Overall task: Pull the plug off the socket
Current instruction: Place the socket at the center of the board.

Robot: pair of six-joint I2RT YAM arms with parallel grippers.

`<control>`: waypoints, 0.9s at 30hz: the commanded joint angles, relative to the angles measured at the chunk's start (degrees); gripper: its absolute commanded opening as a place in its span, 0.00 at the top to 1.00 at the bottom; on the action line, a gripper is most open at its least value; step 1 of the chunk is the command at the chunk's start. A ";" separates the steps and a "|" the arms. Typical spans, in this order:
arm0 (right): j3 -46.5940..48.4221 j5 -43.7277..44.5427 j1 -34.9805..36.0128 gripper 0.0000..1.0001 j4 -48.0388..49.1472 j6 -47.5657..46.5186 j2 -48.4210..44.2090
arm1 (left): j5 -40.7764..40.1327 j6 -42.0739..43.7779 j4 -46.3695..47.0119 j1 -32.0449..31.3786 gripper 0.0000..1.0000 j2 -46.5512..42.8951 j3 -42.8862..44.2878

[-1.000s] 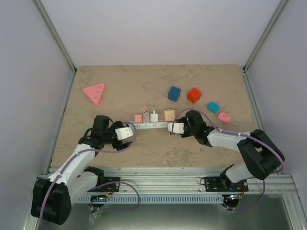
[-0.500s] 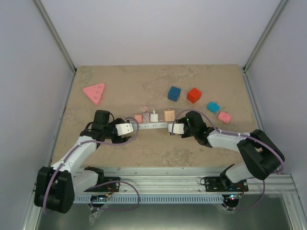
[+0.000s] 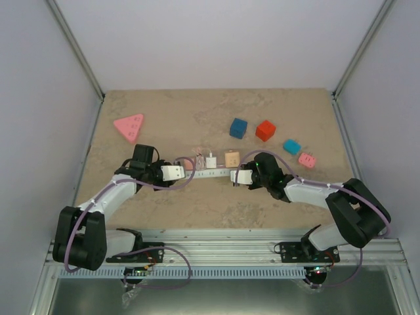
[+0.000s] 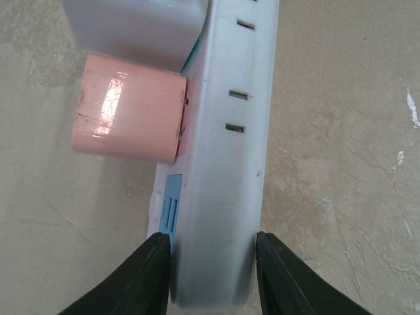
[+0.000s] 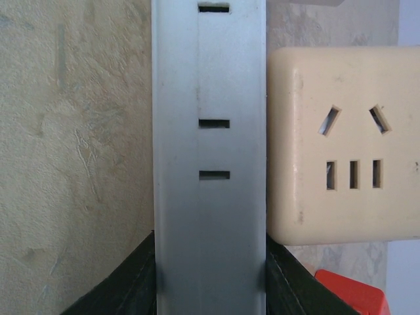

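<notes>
Your arms reach inward, low
Left end effector (image 3: 174, 174) and right end effector (image 3: 230, 175) face each other, fingers clamped

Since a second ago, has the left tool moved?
Yes. The left tool moved up the view, nearer the pink triangular block, onto the socket's left end.

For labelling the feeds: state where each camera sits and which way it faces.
Top external: above and behind the bases, looking down at the table; left arm and right arm show.
Left wrist: on its arm, looking along the left pincer at the socket and pink plug.
Right wrist: likewise, along the right pincer at a cream plug.
Shared: both wrist views show the gripped socket.
</notes>
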 commanded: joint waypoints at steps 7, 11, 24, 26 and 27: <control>-0.14 -0.81 0.64 0.52 -2.67 -2.52 -1.07 | -1.67 3.04 0.83 0.21 0.66 -0.98 -4.00; 0.66 -2.46 0.64 0.37 -4.82 -2.08 -2.10 | -1.70 2.95 1.20 0.21 0.66 -0.95 -4.60; 1.66 -3.58 0.55 0.25 -9.57 -2.61 -4.35 | 0.19 1.68 -0.55 0.21 0.51 -3.80 -3.74; 2.13 -3.84 0.49 0.20 -11.37 -2.78 -5.46 | 0.32 1.26 -0.79 0.20 0.33 -5.00 -3.56; 2.34 -4.00 0.42 0.18 -12.38 -2.94 -5.88 | 0.31 1.11 -1.08 0.19 0.16 -5.46 -3.38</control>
